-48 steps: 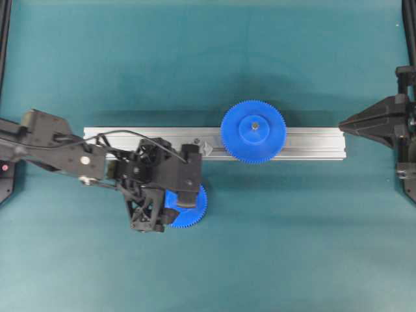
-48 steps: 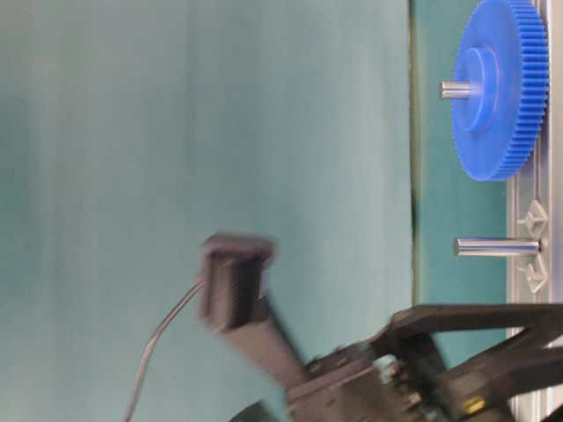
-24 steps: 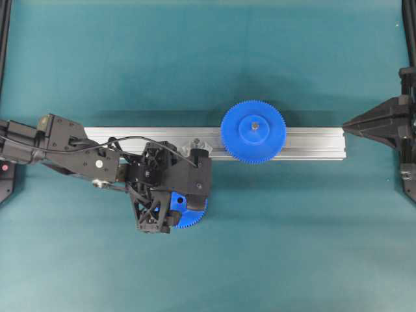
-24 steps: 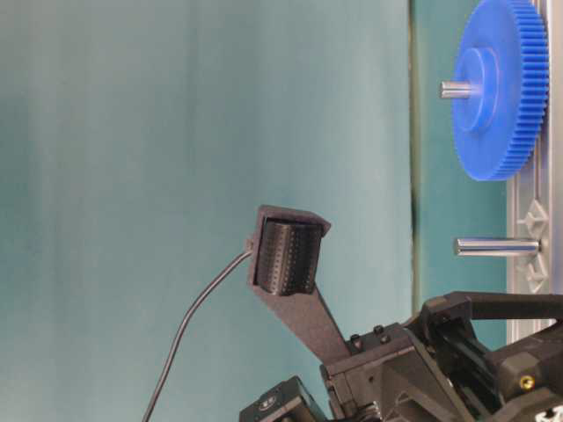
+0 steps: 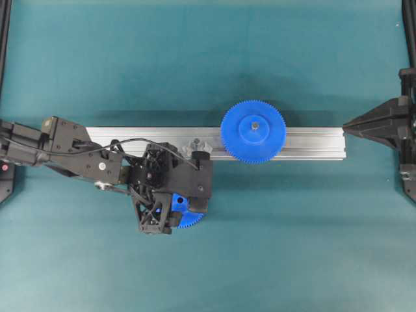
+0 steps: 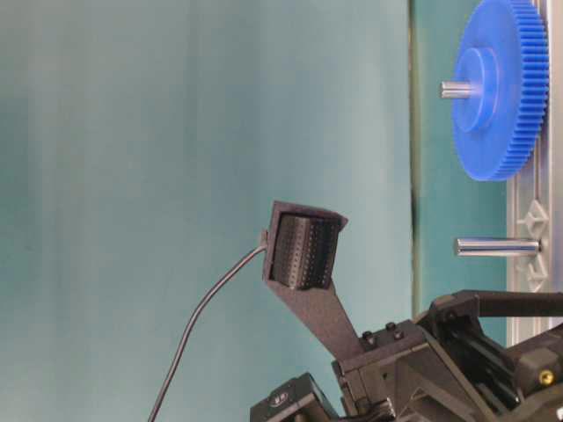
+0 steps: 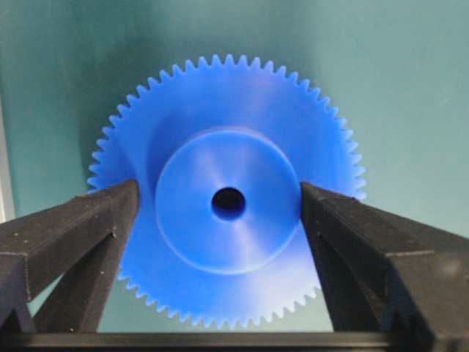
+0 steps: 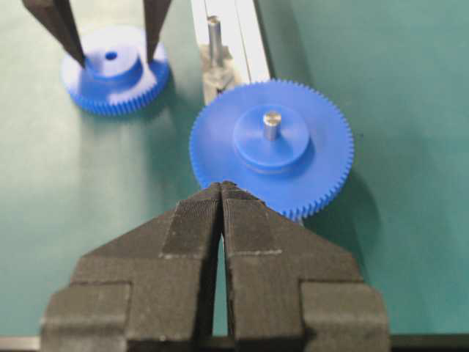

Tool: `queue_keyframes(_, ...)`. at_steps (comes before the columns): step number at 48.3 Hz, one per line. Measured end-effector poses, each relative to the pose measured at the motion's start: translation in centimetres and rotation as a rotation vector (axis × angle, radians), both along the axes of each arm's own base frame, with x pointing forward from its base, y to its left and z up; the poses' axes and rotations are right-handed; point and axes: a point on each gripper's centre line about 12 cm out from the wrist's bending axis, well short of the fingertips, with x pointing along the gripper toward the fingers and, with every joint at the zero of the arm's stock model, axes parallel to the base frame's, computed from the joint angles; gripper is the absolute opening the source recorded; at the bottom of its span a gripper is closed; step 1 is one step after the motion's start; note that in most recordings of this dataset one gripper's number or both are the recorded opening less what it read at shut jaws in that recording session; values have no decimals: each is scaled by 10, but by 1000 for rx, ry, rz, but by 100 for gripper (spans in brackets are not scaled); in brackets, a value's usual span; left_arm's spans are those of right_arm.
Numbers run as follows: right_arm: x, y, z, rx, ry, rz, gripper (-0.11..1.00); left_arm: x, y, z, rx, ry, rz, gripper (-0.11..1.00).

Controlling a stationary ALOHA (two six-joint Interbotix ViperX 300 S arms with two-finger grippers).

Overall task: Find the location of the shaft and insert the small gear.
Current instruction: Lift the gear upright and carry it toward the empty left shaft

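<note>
The small gear (image 7: 220, 246), blue with a raised hub and a centre hole, lies flat on the teal mat just in front of the rail. My left gripper (image 7: 220, 192) hangs over it, open, one finger on each side of the hub; the right finger stands closer to it. From overhead the left gripper (image 5: 179, 208) hides most of the small gear (image 5: 190, 219). The right wrist view shows those fingers (image 8: 150, 33) straddling the hub of the small gear (image 8: 110, 77). The shaft (image 8: 214, 33) stands bare on the rail, thin and grey (image 6: 497, 247). My right gripper (image 8: 221, 187) is shut and empty at the rail's right end (image 5: 346, 125).
An aluminium rail (image 5: 312, 143) runs left to right across the mat. The larger blue gear (image 5: 253, 131) sits on its own pin on the rail, right of the shaft. The left arm's wrist camera housing (image 6: 303, 251) rises above the gripper body.
My left arm has shifted right and settled over the small gear, so that it covers more of it. The jaws stayed open. The right arm has barely moved.
</note>
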Motion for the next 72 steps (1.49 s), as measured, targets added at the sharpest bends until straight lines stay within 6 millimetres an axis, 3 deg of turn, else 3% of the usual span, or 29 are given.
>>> queue_keyframes(11, 0, 0, 0, 0, 0, 0, 5, -5, 1, -3, 9, 84, 5, 87)
queue_keyframes(20, 0, 0, -1, 2, 1, -2, 5, -6, -3, -3, 18, 140, -5, 64)
queue_keyframes(34, -2, 0, -3, 3, 1, -1, 5, 1, -4, 4, 17, 120, -7, 64)
queue_keyframes(39, -2, 0, -2, 2, -6, -2, 5, 2, -3, 14, 17, 97, -9, 64)
queue_keyframes(47, -4, 0, -1, 1, -19, -2, 5, 5, 2, 49, 12, 9, -3, 64)
queue_keyframes(61, -7, 1, 2, 7, -42, -6, 5, 3, 26, 90, 49, -92, 4, 64)
queue_keyframes(72, -8, 1, 1, 22, -39, -12, 5, 4, 57, 99, 106, -114, 20, 64)
